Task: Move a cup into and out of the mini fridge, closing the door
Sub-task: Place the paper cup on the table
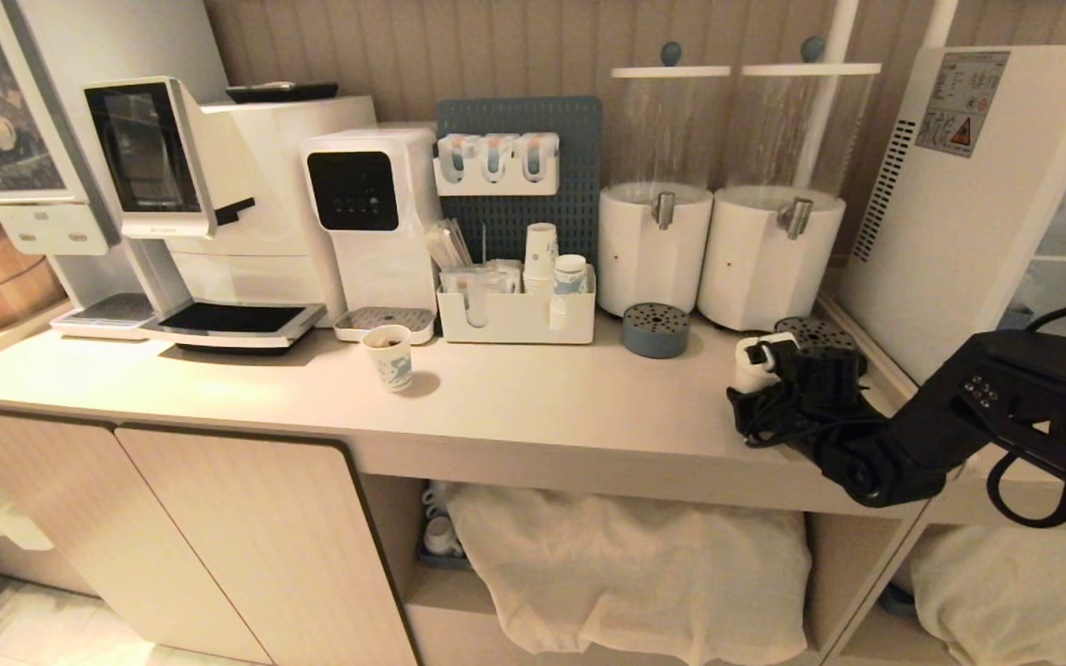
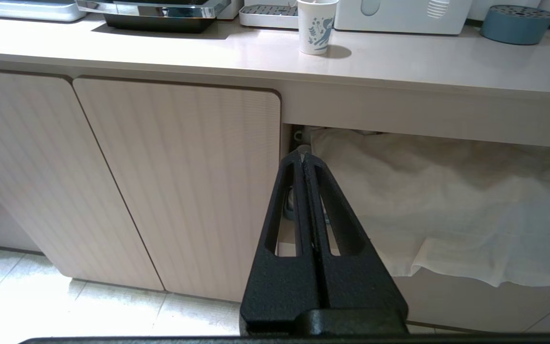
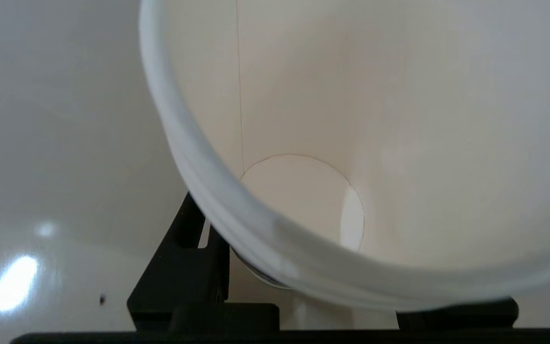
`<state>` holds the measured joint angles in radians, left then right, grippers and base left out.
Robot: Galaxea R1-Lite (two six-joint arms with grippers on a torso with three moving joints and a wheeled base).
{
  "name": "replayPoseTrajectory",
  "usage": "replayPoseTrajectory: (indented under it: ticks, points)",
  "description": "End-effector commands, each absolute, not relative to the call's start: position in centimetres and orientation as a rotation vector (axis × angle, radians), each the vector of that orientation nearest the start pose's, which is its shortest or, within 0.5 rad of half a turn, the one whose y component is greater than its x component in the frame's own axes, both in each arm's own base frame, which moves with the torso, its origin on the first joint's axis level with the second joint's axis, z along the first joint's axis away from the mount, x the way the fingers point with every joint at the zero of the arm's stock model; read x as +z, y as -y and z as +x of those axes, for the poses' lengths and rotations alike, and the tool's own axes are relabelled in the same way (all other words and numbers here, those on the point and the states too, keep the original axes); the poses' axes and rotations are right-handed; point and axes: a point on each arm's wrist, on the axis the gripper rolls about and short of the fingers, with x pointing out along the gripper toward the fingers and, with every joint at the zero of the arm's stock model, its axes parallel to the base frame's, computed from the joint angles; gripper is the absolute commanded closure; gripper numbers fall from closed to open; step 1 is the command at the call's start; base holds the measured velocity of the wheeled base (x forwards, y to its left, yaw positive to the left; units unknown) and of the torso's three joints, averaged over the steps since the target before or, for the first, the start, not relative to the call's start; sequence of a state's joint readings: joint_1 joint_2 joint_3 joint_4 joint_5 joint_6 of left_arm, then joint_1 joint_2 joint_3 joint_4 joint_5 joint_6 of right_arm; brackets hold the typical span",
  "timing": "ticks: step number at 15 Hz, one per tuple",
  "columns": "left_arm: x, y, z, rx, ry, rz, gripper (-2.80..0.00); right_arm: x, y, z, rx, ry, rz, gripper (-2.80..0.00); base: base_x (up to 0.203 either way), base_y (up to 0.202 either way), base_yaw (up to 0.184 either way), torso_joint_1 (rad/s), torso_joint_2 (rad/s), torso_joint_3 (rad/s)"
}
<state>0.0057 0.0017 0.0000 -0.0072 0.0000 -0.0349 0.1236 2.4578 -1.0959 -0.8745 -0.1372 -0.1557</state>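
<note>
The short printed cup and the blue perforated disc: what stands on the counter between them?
The white caddy with paper cups: in the head view it stands on the counter between the short printed cup and the blue perforated disc.

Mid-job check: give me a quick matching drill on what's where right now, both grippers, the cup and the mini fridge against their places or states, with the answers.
Things:
1. left gripper
2. right gripper
3. cup
4. mini fridge

Places or states:
A. at the counter's right end, its side vent slots facing the counter
B. shut, empty, low before the cabinet doors
C. empty inside, held between black fingers
D. over the counter's right part, shut on the cup

Pairs: 1-B, 2-D, 3-C, 4-A
</note>
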Motion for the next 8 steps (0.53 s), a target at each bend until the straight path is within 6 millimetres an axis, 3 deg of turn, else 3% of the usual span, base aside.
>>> replayPoseTrajectory:
  ticks: [1, 8]
  points:
    - [7.59, 0.01, -2.25, 0.006, 0.003, -0.035, 0.0, -2.12, -4.6, 42.6, 0.021, -0.522, -0.22, 0.0, 0.0, 0.0, 0.0, 0.0, 0.0, 0.0]
    - [7.59, 0.01, -2.25, 0.006, 0.003, -0.035, 0.0, -2.45, -4.61, 42.82, 0.006, -0.524, -0.226, 0.0, 0.0, 0.0, 0.0, 0.0, 0.0, 0.0]
